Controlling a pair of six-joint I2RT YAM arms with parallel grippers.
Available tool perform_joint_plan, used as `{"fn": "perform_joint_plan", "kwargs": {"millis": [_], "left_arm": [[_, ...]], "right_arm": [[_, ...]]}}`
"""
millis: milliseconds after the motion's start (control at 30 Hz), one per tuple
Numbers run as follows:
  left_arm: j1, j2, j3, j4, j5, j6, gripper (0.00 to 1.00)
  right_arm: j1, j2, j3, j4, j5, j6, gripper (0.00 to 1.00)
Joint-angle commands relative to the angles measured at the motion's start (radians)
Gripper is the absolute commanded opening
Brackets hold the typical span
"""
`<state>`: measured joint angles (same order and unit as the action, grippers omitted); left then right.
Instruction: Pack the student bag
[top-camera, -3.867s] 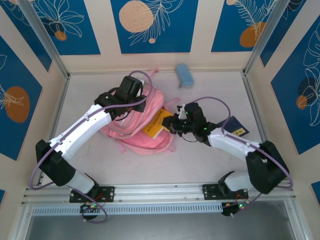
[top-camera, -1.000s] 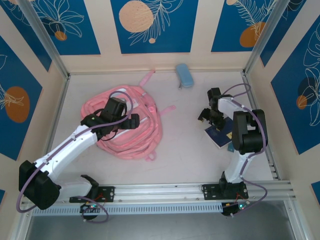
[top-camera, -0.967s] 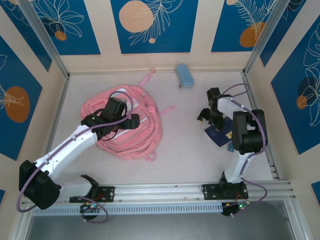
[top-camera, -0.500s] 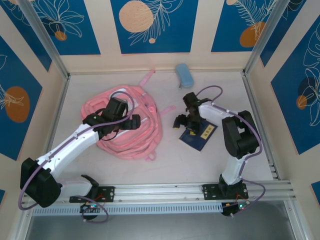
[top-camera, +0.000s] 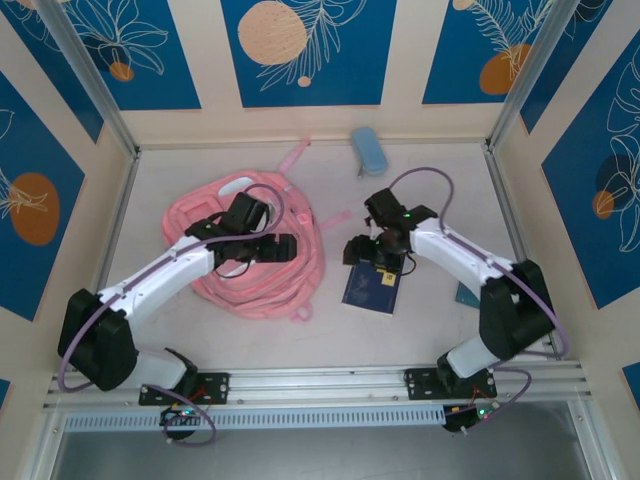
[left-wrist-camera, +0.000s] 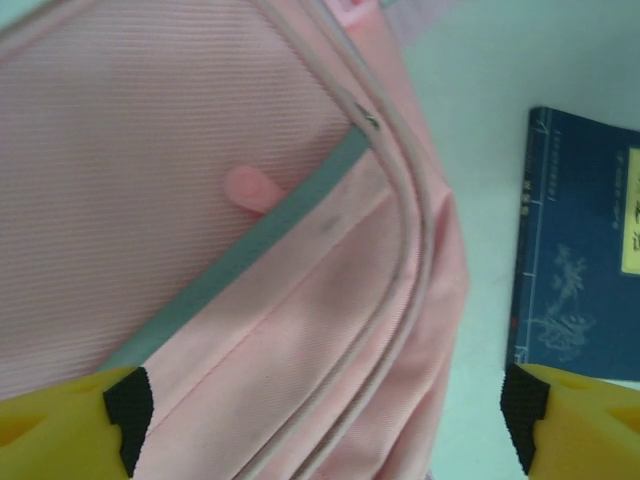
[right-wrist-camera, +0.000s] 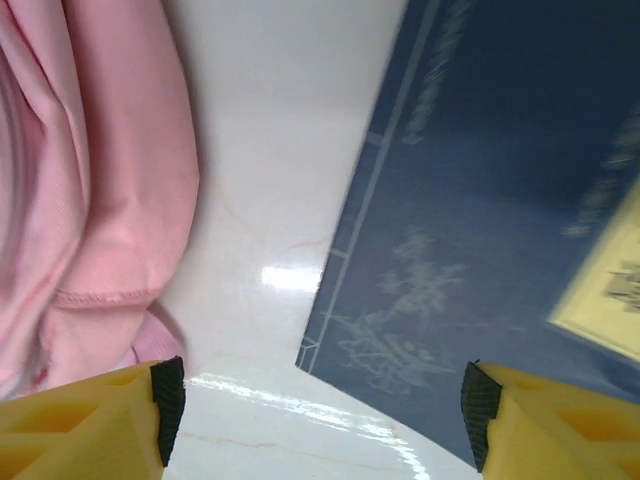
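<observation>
The pink student bag (top-camera: 250, 262) lies flat on the left half of the table; its fabric and grey zipper line (left-wrist-camera: 250, 250) show in the left wrist view. My left gripper (top-camera: 281, 247) hovers over the bag's right edge, open, with only fabric beneath its midpoint (left-wrist-camera: 320, 425). A dark blue book (top-camera: 372, 286) lies flat just right of the bag. My right gripper (top-camera: 366, 250) is low over the book's upper left part, open. The book's corner (right-wrist-camera: 480, 240) and bare table lie between the yellow fingers (right-wrist-camera: 85, 425). The bag's side (right-wrist-camera: 90, 170) is close on the left.
A light-blue pencil case (top-camera: 369, 150) lies at the back near the wall. A pink strap (top-camera: 294, 157) trails toward the back wall. A small blue piece (top-camera: 466, 293) shows beside the right arm. The blue book (left-wrist-camera: 580, 260) also appears right of the bag.
My right gripper swung left from the table's right side, and the blue book came with it to just beside the bag. My left gripper shifted right across the bag.
</observation>
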<state>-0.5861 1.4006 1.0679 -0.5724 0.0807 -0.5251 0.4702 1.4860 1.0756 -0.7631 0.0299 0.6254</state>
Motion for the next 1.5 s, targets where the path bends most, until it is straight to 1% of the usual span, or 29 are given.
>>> {"fn": "perform_joint_plan", "kwargs": {"millis": [0,100,167,267,367,433,500,567,667,800,967,1033,1167,1267,1400,1467], "left_arm": [[-0.042,0.051,0.068,0.040,0.087,-0.012,0.87],[-0.094,0.115,0.108,0.059,0.094,-0.026,0.80],[-0.139,0.174,0.143,0.070,0.092,-0.030,0.71],[-0.215,0.259,0.210,0.069,0.050,-0.032,0.59],[-0.263,0.354,0.274,0.055,0.030,-0.041,0.49],[-0.281,0.406,0.305,0.066,0.043,-0.054,0.45],[-0.295,0.453,0.328,0.090,0.068,-0.064,0.41],[-0.305,0.514,0.372,0.095,0.102,-0.070,0.33],[-0.324,0.606,0.449,0.094,0.163,-0.072,0.25],[-0.346,0.711,0.537,0.056,0.163,-0.067,0.20],[-0.354,0.790,0.570,0.031,0.139,-0.076,0.13],[-0.356,0.813,0.575,0.015,0.130,-0.078,0.11],[-0.368,0.857,0.590,-0.020,0.111,-0.060,0.08],[-0.379,0.889,0.613,-0.066,0.088,-0.037,0.08],[-0.381,0.902,0.602,-0.073,0.083,-0.036,0.07],[-0.382,0.899,0.598,-0.073,0.080,-0.036,0.07]], "right_arm": [[-0.081,-0.040,-0.080,-0.022,0.073,0.071,0.73],[-0.167,-0.051,-0.144,-0.005,0.058,0.099,0.72],[-0.215,-0.050,-0.184,0.023,0.019,0.099,0.71],[-0.257,-0.035,-0.225,0.068,-0.039,0.085,0.69],[-0.274,-0.010,-0.240,0.095,-0.079,0.064,0.64],[-0.280,0.010,-0.245,0.105,-0.087,0.055,0.60],[-0.285,0.028,-0.249,0.112,-0.094,0.047,0.57],[-0.288,0.045,-0.251,0.122,-0.105,0.037,0.54],[-0.293,0.059,-0.259,0.142,-0.132,0.030,0.53],[-0.300,0.070,-0.265,0.145,-0.129,0.026,0.53],[-0.301,0.073,-0.275,0.147,-0.138,0.015,0.52],[-0.301,0.072,-0.273,0.148,-0.149,0.013,0.50],[-0.300,0.071,-0.265,0.147,-0.180,0.014,0.45],[-0.294,0.063,-0.252,0.135,-0.192,0.014,0.40],[-0.284,0.034,-0.234,0.113,-0.195,0.017,0.35],[-0.280,0.015,-0.229,0.100,-0.187,0.020,0.29]]}}
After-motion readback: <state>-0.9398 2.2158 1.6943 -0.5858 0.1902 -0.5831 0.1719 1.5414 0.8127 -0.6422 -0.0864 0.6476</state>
